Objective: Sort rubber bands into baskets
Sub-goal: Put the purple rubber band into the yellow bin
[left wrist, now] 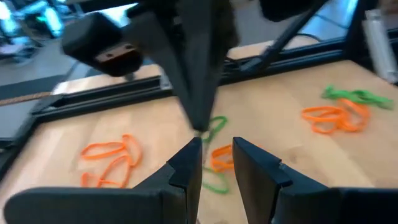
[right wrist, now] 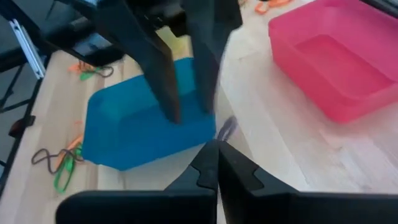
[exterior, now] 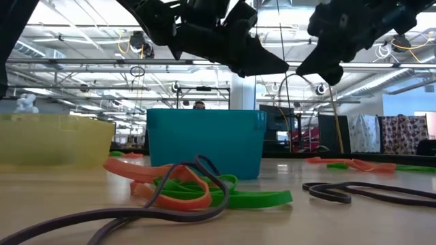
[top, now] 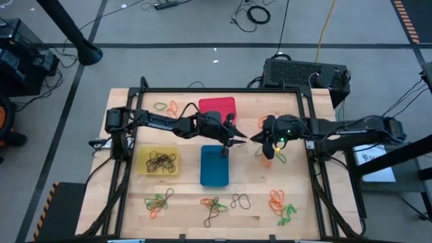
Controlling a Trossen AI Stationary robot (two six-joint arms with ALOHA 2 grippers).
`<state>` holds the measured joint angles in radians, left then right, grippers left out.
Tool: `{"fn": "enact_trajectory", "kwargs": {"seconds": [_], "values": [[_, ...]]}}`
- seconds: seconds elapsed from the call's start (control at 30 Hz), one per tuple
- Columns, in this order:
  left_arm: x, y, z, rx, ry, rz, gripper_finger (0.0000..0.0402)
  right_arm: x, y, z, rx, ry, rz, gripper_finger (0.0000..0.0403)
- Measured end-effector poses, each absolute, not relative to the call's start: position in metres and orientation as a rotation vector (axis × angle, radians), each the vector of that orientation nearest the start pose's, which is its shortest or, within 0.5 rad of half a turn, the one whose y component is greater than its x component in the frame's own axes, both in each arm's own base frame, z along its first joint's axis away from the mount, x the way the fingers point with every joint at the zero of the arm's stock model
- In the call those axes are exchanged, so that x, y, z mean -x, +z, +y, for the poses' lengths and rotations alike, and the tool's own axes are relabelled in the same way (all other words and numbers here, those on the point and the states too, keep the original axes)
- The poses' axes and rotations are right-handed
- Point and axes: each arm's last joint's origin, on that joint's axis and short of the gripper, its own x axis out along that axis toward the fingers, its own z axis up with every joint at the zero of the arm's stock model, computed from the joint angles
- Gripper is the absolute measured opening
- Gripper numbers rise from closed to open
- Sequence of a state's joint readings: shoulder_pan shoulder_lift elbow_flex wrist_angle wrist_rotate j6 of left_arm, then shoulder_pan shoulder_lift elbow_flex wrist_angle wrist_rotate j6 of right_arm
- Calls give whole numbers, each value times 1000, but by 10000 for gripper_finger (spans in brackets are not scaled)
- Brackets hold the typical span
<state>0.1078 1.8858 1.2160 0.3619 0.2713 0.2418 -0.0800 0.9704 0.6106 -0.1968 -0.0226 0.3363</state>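
High view, left gripper: hangs near mid-table at the end of its dark arm, fingers parted with nothing visible between them. Tip to tip with it, nearly touching: right gripper, fingers pressed fully together. Just beyond the right fingertips in the right wrist view: a blurred dark loop, perhaps a band; cannot tell whether pinched or lying on the table. Directly beneath and just nearer than the left gripper: blue rectangular plastic basket with rounded corners, showing nothing inside. Just behind the same gripper, farther up the light wooden table: red plastic basket of the same shape, its floor bare. Out to the left gripper's own left side, beside the blue one: yellow plastic basket, holding a tangle of thin dark rubber bands. Under and just nearer than the right gripper: a small knot of green and orange rubber bands. Well in front of both grippers, along the near edge: a row of loose heaps, green-and-orange bands, a mixed orange, green and dark clump, two dark loops, and an orange-and-green pile. Beyond the left arm, beside the red basket: a few more green and orange loops.
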Motion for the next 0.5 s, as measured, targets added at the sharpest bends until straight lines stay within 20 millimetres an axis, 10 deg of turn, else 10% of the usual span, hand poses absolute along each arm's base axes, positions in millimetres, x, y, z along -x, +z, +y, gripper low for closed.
{"fn": "enact_trajectory", "kwargs": {"seconds": [0.5], "values": [[-421,220,38,-182,-185,289,97,-209,238,-8,-341,-104,544,0]]}}
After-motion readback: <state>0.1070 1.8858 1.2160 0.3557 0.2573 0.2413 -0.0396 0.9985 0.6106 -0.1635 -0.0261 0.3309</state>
